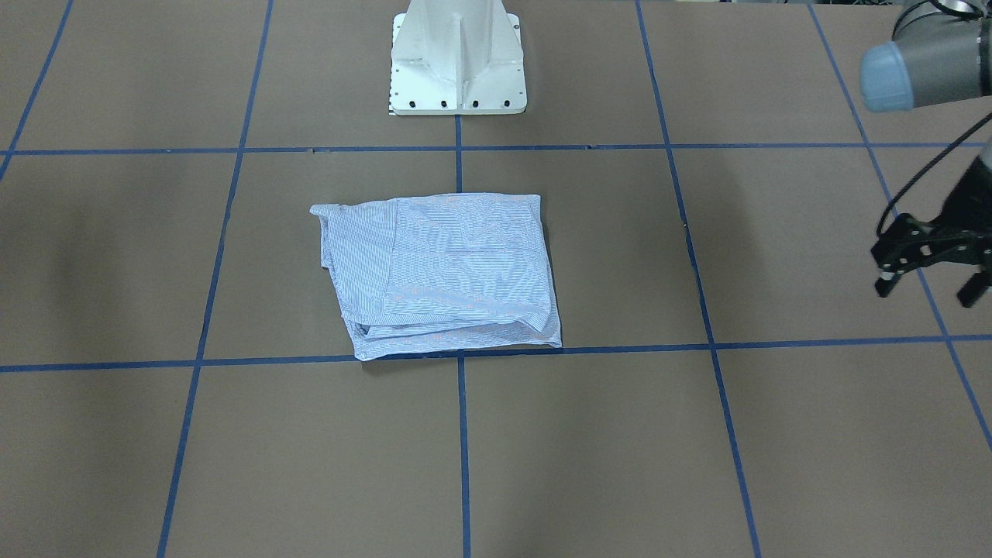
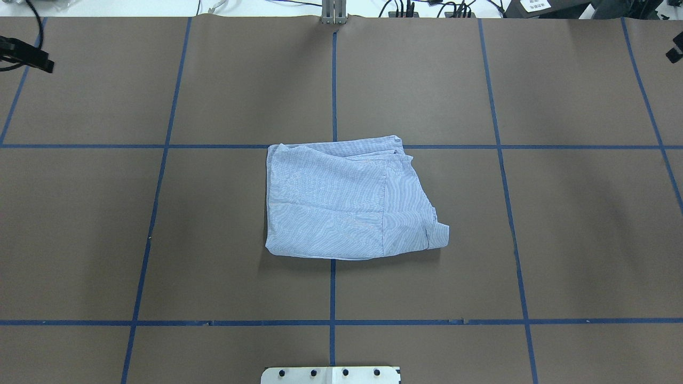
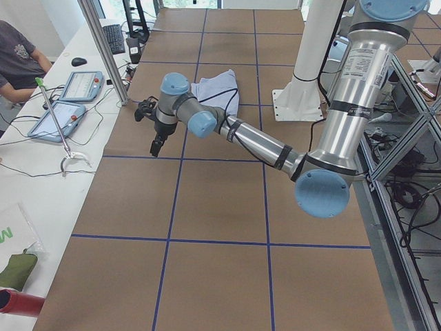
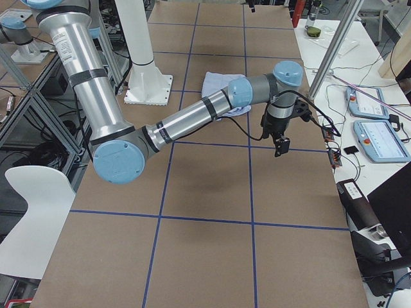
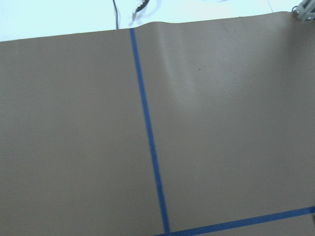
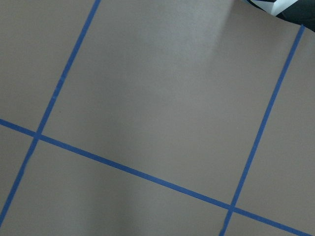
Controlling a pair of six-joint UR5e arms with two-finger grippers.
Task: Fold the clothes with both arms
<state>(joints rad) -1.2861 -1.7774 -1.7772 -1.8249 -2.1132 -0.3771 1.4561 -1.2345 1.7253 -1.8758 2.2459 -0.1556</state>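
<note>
Brown table [image 2: 213, 240], blue tape grid [image 2: 334, 80] — folded striped shirt [image 2: 341, 202] at centre.

blue-striped shirt [image 2: 331, 202] lies folded in a rough square.

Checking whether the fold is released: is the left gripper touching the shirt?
Apart. In the front-facing view the left gripper hangs at the right edge, with a wide stretch of table between it and the shirt.

You are holding the left arm [image 3: 255, 141] and right arm [image 4: 186, 117] outstretched, left gripper [image 1: 928, 288] hanging spread apart, right gripper [image 4: 280, 142] pointing down.
</note>
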